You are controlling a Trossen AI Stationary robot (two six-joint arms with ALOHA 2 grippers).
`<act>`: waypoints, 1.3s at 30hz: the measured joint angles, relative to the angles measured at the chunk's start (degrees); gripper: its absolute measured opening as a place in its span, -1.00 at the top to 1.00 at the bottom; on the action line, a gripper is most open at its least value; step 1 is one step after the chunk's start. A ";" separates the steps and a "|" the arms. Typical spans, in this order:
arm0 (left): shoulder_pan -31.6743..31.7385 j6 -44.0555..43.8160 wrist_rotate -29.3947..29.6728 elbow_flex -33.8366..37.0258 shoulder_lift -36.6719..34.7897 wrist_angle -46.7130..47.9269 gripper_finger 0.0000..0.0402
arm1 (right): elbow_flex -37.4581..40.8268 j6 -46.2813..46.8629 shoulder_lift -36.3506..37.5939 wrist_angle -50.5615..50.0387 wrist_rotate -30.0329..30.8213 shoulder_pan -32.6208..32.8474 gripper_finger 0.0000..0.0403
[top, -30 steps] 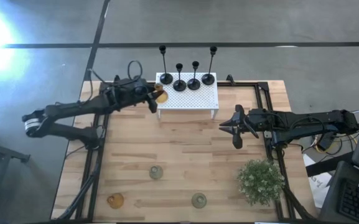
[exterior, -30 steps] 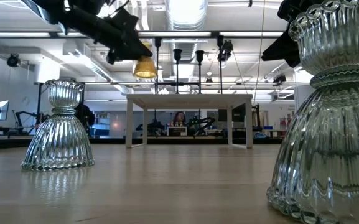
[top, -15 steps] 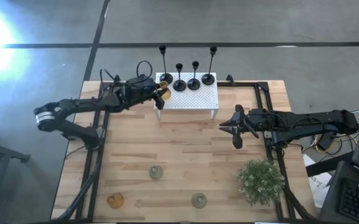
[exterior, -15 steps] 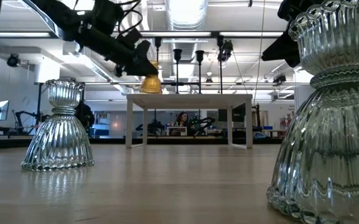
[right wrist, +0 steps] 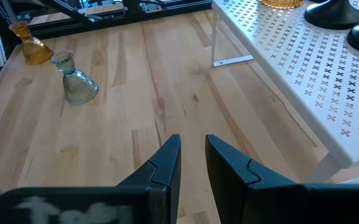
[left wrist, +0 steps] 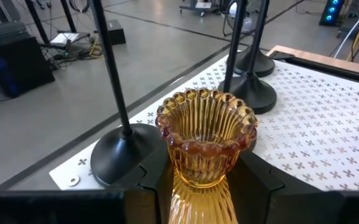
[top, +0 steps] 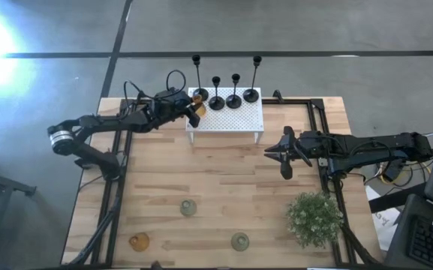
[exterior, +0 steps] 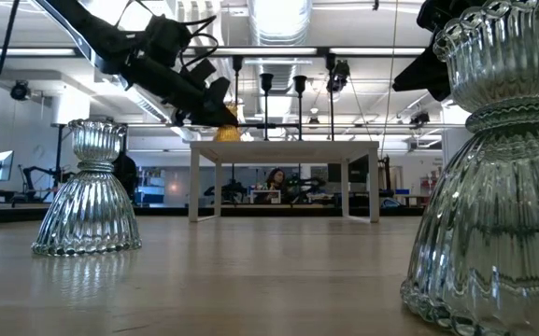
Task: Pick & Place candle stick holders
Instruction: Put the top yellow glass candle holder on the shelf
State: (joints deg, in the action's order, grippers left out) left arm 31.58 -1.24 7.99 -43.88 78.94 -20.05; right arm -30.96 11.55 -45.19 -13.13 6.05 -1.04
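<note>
My left gripper (top: 193, 112) is shut on an amber glass holder (left wrist: 206, 133), held upright at the left end of the white perforated rack (top: 235, 118). Its base is at the rack's top (exterior: 226, 134); I cannot tell whether it touches. Four black holders (top: 216, 101) stand on their round bases along the rack's far side. Two pale green holders (top: 188, 208) (top: 239, 241) and a second amber one (top: 139, 241) stand on the table near its front edge. My right gripper (top: 284, 154) hangs over the table to the right of the rack, slightly open and empty. My left gripper pinches the amber holder between its two fingers (left wrist: 261, 182), on the ribbed body just below the cup (left wrist: 201, 179). The fingers come from the table's left, slanting down. The holder stands upright with its cup up, in front of the leftmost black holder's base.
A bushy green plant (top: 314, 217) stands at the front right. The black holder (left wrist: 126, 152) nearest my left gripper is right beside the amber one. The rack's right half (right wrist: 303, 68) holds two of the black holders. Bare wood lies between the rack and the front holders.
My left gripper has carried the amber holder toward the table's far edge and a little right, from beside the rack's left end onto it. It has also come down, so the holder has gone from well above the rack top to level with it.
</note>
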 joint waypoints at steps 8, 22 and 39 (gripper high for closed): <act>0.08 -1.16 -1.04 0.00 -0.13 0.44 0.38 | 0.02 0.00 0.00 0.00 -0.01 0.00 0.66; 0.08 -1.84 -1.40 -0.03 -0.22 1.53 0.25 | 0.00 0.00 0.01 0.01 0.01 0.00 0.66; 0.08 -1.34 -1.64 0.17 -2.57 3.52 -0.28 | 0.01 0.00 0.01 0.00 0.00 0.00 0.66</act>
State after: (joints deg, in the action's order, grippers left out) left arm 31.66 -2.58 6.35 -43.70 76.37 -16.53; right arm -30.95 11.55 -45.18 -13.13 6.05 -1.04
